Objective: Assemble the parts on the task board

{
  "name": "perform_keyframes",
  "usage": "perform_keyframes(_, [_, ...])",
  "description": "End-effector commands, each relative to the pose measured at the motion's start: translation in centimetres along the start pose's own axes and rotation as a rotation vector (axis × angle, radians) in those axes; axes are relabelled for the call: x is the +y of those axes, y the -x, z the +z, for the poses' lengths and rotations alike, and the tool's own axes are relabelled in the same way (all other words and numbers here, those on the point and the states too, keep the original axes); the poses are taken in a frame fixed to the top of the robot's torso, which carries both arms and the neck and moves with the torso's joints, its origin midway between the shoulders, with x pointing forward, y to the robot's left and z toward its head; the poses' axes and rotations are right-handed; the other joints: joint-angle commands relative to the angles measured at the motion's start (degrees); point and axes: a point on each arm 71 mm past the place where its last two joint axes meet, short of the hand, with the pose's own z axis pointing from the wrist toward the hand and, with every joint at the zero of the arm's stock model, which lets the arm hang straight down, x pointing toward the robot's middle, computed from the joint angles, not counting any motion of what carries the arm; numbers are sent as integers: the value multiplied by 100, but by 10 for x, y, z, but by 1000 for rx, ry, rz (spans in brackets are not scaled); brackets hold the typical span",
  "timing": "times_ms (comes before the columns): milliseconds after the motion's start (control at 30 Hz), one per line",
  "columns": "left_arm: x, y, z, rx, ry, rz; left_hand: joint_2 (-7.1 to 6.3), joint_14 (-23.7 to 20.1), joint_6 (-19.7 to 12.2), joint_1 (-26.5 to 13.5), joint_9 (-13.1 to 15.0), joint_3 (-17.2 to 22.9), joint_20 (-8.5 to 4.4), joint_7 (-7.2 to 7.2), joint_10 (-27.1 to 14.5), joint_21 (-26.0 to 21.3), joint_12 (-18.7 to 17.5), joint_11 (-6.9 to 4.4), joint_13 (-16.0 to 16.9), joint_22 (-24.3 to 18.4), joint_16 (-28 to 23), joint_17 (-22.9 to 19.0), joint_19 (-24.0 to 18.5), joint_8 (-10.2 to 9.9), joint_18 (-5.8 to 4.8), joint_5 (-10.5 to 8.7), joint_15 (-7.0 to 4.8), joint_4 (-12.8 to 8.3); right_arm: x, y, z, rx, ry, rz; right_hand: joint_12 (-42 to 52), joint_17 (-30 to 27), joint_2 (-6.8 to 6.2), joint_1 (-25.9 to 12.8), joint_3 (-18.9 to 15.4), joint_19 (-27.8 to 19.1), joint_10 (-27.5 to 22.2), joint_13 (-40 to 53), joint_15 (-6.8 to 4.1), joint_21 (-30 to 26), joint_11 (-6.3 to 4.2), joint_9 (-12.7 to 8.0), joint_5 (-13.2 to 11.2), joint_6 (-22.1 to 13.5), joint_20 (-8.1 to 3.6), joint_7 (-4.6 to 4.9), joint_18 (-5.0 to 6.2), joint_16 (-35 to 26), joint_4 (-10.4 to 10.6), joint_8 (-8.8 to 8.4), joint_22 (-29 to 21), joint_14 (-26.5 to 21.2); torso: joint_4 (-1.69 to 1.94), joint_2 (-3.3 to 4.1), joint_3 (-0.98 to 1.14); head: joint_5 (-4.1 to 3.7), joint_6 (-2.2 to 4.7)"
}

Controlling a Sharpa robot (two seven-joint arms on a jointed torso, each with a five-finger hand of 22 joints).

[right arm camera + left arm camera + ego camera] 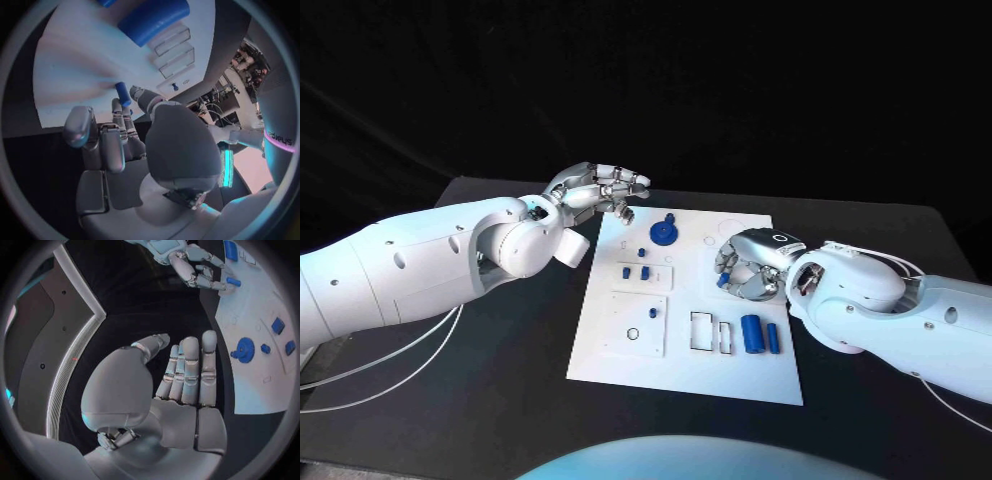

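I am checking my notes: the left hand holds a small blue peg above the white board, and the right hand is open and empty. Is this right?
No, the hands are swapped. The right wrist view shows the right hand pinching the small blue peg above the white board; the left hand is open and empty.

White rounded arms w/ thin white cables, each ending in a silver robot hand [599, 190].

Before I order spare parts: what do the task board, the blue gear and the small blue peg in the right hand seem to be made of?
The task board looks like white matt plastic: flat, even, no glare. The blue gear looks like moulded or printed plastic: uniform colour, dull sheen. The small blue peg held by the right hand looks the same; smooth, slightly glossy. None can be confirmed by sight alone.
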Motion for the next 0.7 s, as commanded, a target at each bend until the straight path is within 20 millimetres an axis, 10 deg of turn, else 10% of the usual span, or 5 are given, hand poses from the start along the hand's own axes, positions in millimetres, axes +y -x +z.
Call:
perform_keyframes(33, [-1,-2,0,19,-6,-2,16,-24,-43,-17,-3,-32,25,1,-42,-18,37,-15,-3,-5,-39,-6,-20,39,109,22,-2,8,1,-4,1,32,3,-11,22,22,46,22,157,71,139,-23,-51,48,-20,-6,-26,104,-11,-17,-22,43,36,40,28,247,-3,-4,-2,2,-6])
perform_keyframes(700, [-1,-2,0,19,-2,0,16,-24,-43,-17,-3,-32,25,1,-42,-18,37,-15,-3,-5,-39,-6,-20,39,109,22,-2,8,-1,-8,6,13,-9,-37,-86,147,142,201,779,163,588,-77,-149,218,-132,75,-264,368,-108,-111,-59,109,-29,182,157,287,-4,-5,4,6,-26])
